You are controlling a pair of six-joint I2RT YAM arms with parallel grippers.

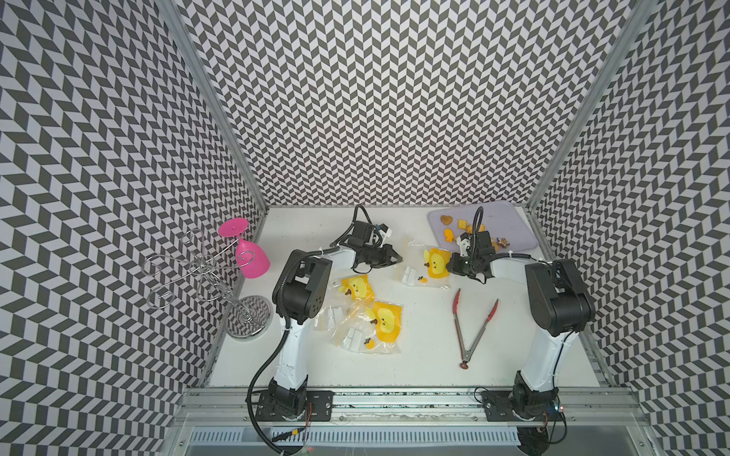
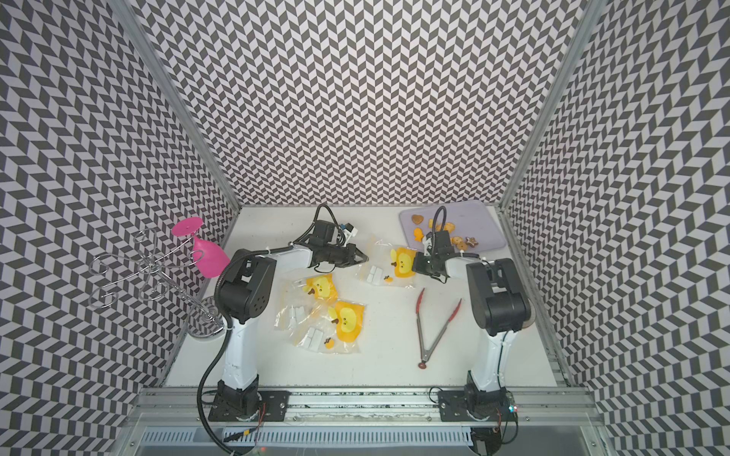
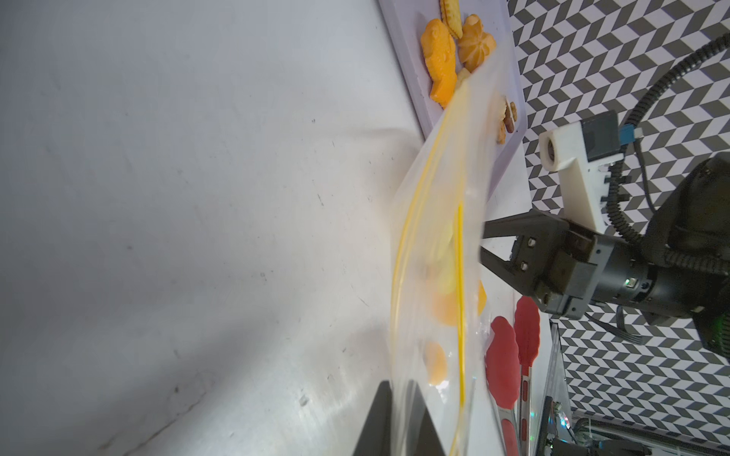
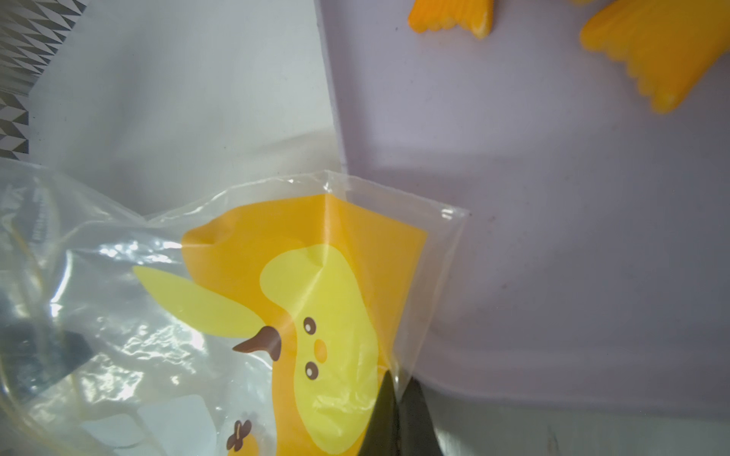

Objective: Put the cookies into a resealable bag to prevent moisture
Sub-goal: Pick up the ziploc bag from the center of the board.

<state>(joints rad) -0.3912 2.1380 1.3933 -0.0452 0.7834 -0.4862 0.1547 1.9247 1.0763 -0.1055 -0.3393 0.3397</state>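
Observation:
A clear resealable bag (image 1: 434,262) with a yellow cartoon print lies stretched between my two grippers, just in front of the lilac tray (image 1: 517,225). My left gripper (image 1: 398,259) is shut on its yellow-zip edge; the wrist view shows the film pinched between the dark fingers (image 3: 379,418). My right gripper (image 1: 451,268) is shut on the opposite edge, gripping it near the middle. The cookies (image 1: 460,226) lie loose on the tray, orange, yellow and brown; some are hidden behind the right wrist. A fish-shaped cookie (image 3: 438,59) shows past the bag.
Two more printed bags (image 1: 355,290) (image 1: 381,325) lie overlapping at centre-left. Red-tipped metal tongs (image 1: 470,327) lie open in front of the right gripper. A pink glass (image 1: 251,254) hangs on a wire rack (image 1: 205,272) at the left wall.

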